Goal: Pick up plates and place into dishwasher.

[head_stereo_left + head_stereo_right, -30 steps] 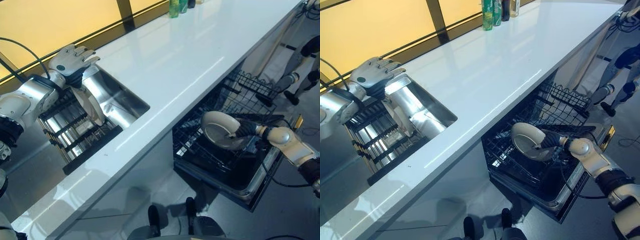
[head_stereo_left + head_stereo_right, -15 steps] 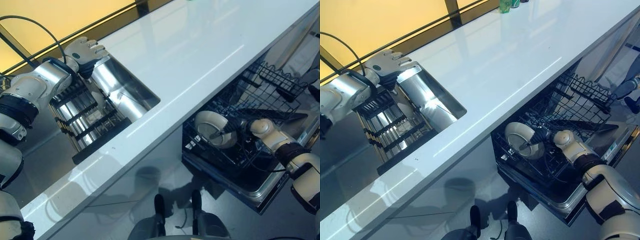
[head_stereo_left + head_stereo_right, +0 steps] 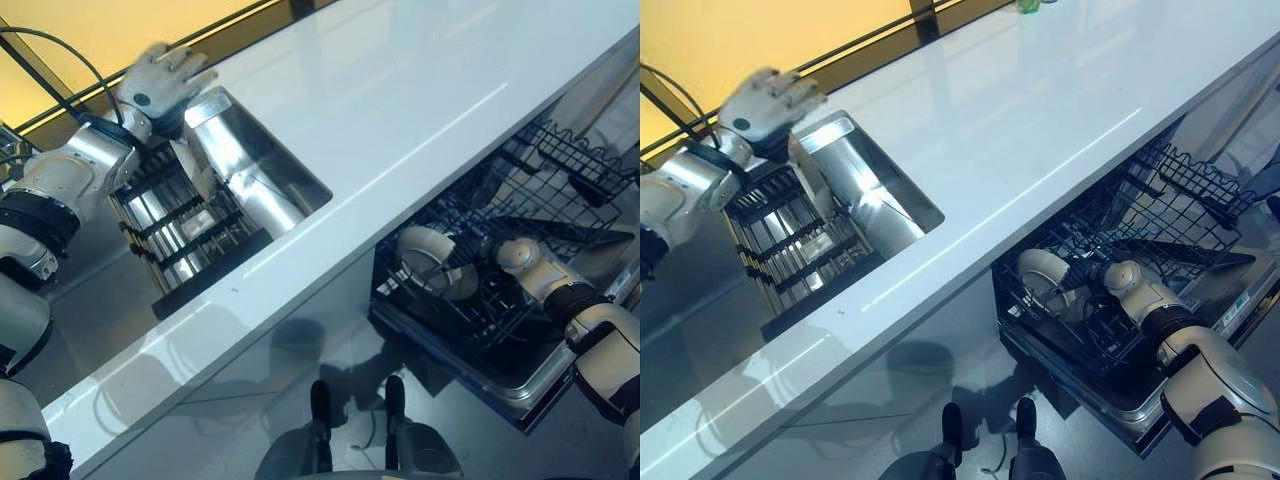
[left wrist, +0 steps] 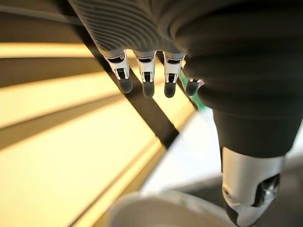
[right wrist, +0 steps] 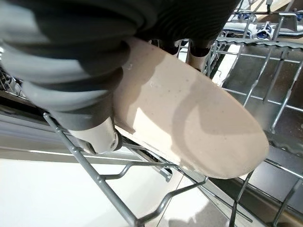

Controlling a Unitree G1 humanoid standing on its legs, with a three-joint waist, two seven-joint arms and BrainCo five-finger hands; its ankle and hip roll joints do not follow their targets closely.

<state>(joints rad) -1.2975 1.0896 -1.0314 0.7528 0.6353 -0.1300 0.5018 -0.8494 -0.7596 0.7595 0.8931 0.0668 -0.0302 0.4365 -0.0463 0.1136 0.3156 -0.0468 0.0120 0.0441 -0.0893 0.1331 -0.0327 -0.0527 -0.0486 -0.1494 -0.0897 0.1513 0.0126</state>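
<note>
A round, off-white ceramic plate [image 5: 189,123] with a smooth matte face and a raised rim stands on edge in the black wire lower rack of the open dishwasher [image 3: 470,320], just in front of the right hand [image 3: 478,262]. In the right wrist view the plate lies between the thumb and the fingers, thumb on one face and fingers behind the other, so the hand is clamped on it. The rack is a grid of thin coated wires with upright tines (the plate leans among these). Beyond the right hand, a second black wire basket [image 3: 1185,190] sits farther back in the machine.

The left hand [image 3: 160,85] hovers with fingers straight and spread apart, holding nothing, above the far end of a rectangular stainless-steel sink [image 3: 262,185] sunk into the glossy white countertop [image 3: 400,90]. Just below that hand, a black slatted dish rack [image 3: 180,235] fills one half of the sink. A pale round plate [image 4: 161,210] shows under the palm in the left wrist view; whether it touches the hand cannot be told.
</note>
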